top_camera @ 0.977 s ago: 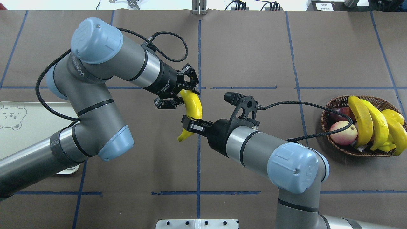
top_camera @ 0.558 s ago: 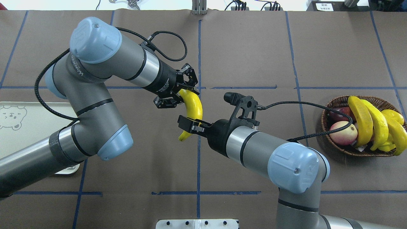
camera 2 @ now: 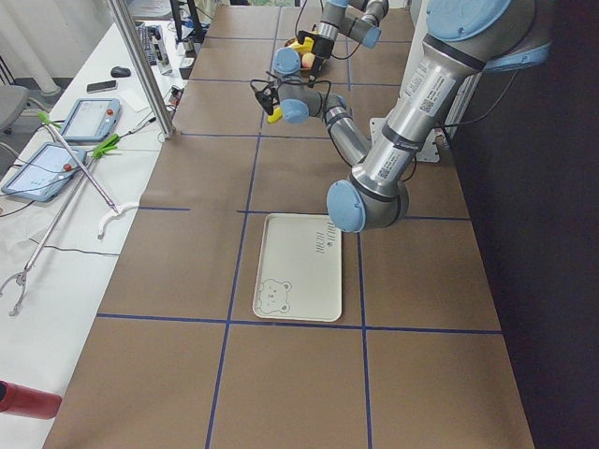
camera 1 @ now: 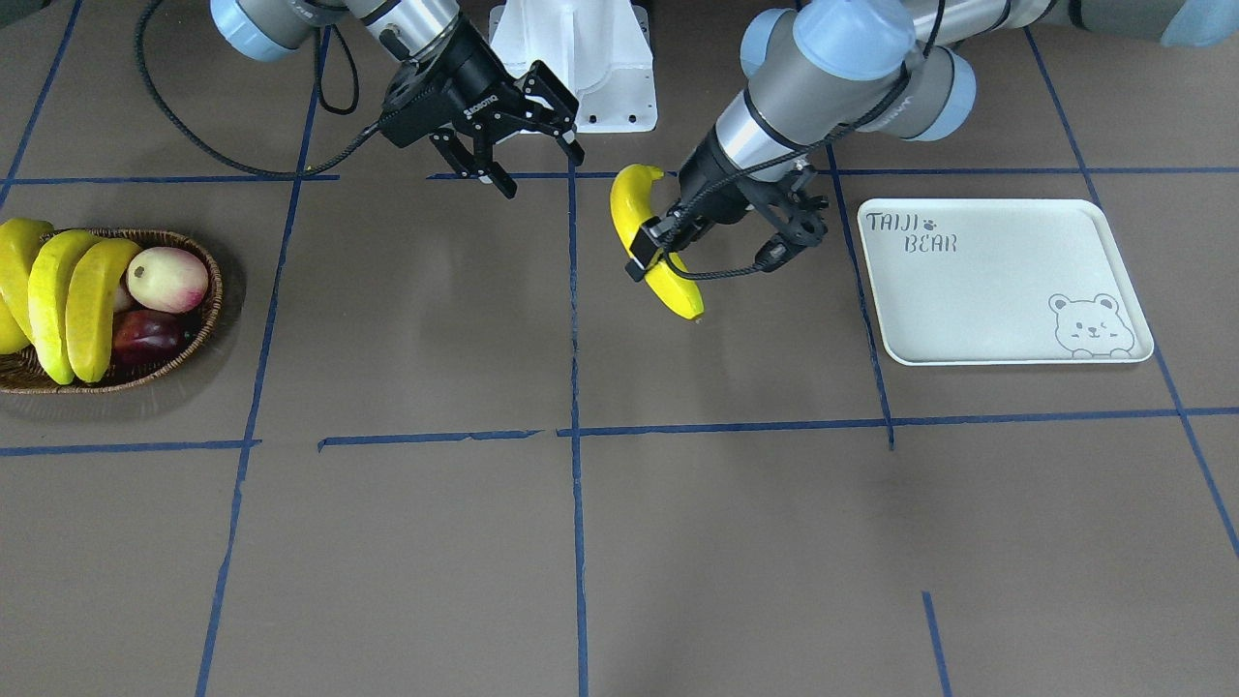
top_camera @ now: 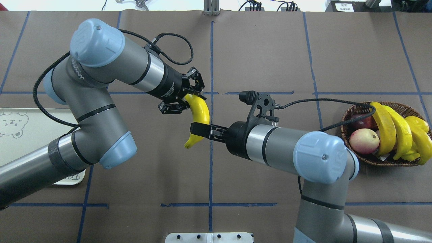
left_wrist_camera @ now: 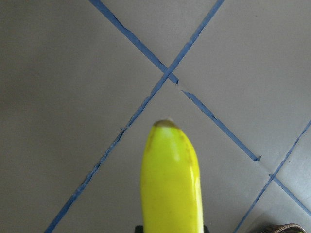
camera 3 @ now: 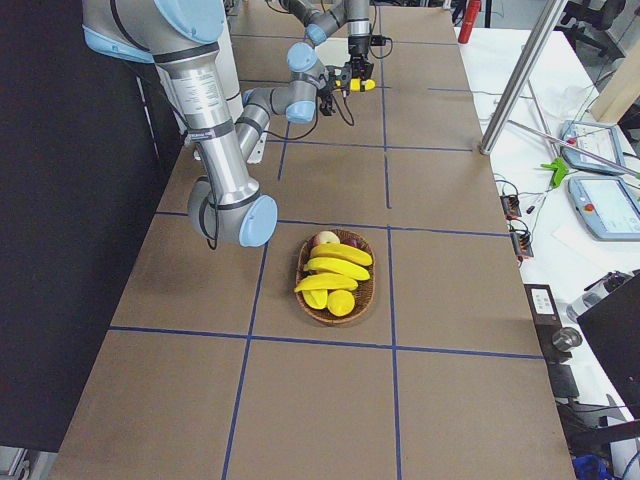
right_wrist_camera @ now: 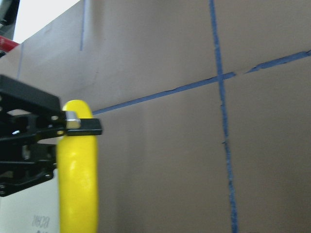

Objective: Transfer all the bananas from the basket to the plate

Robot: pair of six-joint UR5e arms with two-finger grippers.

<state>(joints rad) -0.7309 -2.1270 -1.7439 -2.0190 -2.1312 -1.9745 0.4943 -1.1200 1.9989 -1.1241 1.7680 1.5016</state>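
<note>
overhead exterior: basket [top_camera: 371, 159] w/ 3 bananas [top_camera: 386, 126]; 4th banana [top_camera: 201, 113] in left claw [top_camera: 189, 101].

Both arms reach inward, left claw [camera 1: 649, 248] clamped on a banana [camera 1: 678, 290], right claw [camera 1: 538, 166] spread wide.

A wicker basket [camera 3: 371, 283] sits on the brown table [camera 3: 460, 300], holding several bananas [camera 3: 338, 268] lying crosswise and a reddish fruit [camera 3: 326, 239] at its far end. Far beyond it, the right arm [camera 3: 215, 130] and left arm [camera 3: 355, 25] meet at one yellow banana [camera 3: 365, 85].
</note>
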